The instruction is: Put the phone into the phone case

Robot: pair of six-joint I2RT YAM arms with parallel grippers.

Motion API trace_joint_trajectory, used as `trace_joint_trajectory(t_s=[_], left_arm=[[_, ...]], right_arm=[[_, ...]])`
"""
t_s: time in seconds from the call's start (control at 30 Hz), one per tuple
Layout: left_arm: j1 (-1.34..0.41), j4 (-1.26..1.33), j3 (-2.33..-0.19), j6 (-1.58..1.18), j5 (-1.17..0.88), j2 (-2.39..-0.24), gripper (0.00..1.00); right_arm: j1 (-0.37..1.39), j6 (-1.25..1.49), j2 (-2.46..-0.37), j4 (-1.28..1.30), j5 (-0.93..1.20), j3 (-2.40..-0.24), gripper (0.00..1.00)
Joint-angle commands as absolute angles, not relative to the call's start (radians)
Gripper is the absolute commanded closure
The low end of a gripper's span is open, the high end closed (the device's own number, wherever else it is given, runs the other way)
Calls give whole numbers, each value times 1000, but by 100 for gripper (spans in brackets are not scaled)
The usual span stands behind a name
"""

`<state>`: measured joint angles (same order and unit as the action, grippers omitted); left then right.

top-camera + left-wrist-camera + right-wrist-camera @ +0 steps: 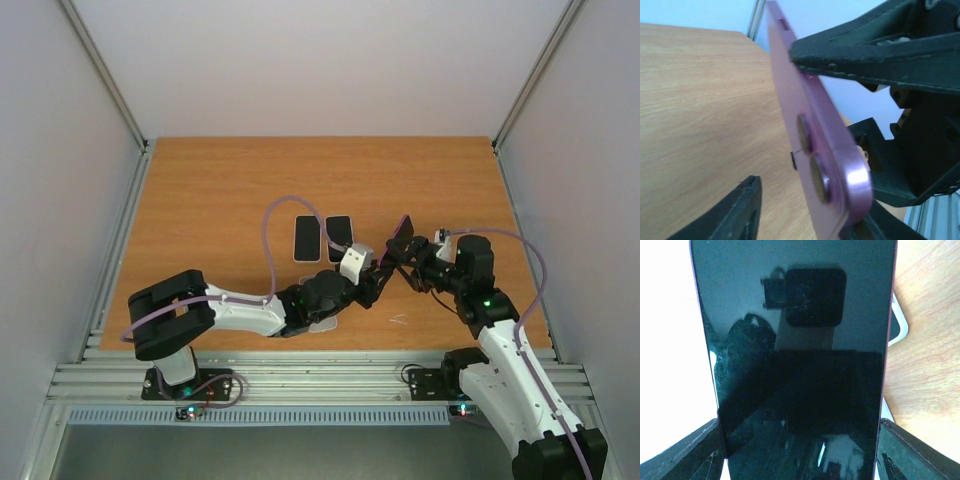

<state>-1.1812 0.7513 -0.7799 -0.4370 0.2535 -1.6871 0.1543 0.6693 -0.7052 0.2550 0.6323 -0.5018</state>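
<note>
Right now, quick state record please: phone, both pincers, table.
phone: pink, held in the air, tilted
right pincer: shut on phone's long edges
left pincer: open, straddling phone's camera end
table: wooden; two dark flat items side by side
case: clear rim on table, beyond phone
task: phone not in case

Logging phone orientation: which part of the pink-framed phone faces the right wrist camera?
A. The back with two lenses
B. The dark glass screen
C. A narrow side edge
B: the pink-framed phone shows its dark glass screen across the right wrist view; its two round lenses appear only in the left wrist view.
</note>
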Motion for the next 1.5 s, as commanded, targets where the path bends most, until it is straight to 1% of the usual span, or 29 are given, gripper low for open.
trace_joint_trajectory(t_s=[0.0,0.07,0.17,0.3,0.33,0.43,0.5,0.7,0.87,1.03,1.2,1.33,1.47], left_arm=[[-1187,865,-807,-442,282,-1726,64],[-1187,872,-799,-450,285,-1728,75],[-1187,871,-781,-450,288,-1708,88],[-1187,852,-744,-451,301,-1667,99],[-1187,841,-736,-449,309,-1653,99],[-1184,789,-710,-444,330,-1603,100],[-1183,724,-698,-436,340,-1563,100],[-1165,418,-696,-381,350,-1401,100],[-1147,139,-717,-304,300,-1240,100],[-1126,-172,-775,-231,256,-1112,100],[-1089,-442,-871,-200,181,-1039,100],[-1063,-682,-980,-155,125,-1034,100],[-1045,-786,-1050,-81,37,-1025,100]], right_arm=[[179,689,-687,203,663,-494,41],[182,690,-686,201,664,-489,41],[183,681,-683,204,662,-485,39],[182,642,-683,250,646,-506,33],[182,631,-683,265,641,-515,31],[183,572,-678,322,627,-549,20],[183,512,-679,375,615,-583,14],[182,221,-701,568,554,-718,4],[182,-31,-751,623,592,-796,2],[182,-176,-816,613,677,-832,2],[196,-169,-873,474,852,-799,2],[283,-215,-863,413,828,-777,2],[357,-250,-853,354,796,-746,2]])
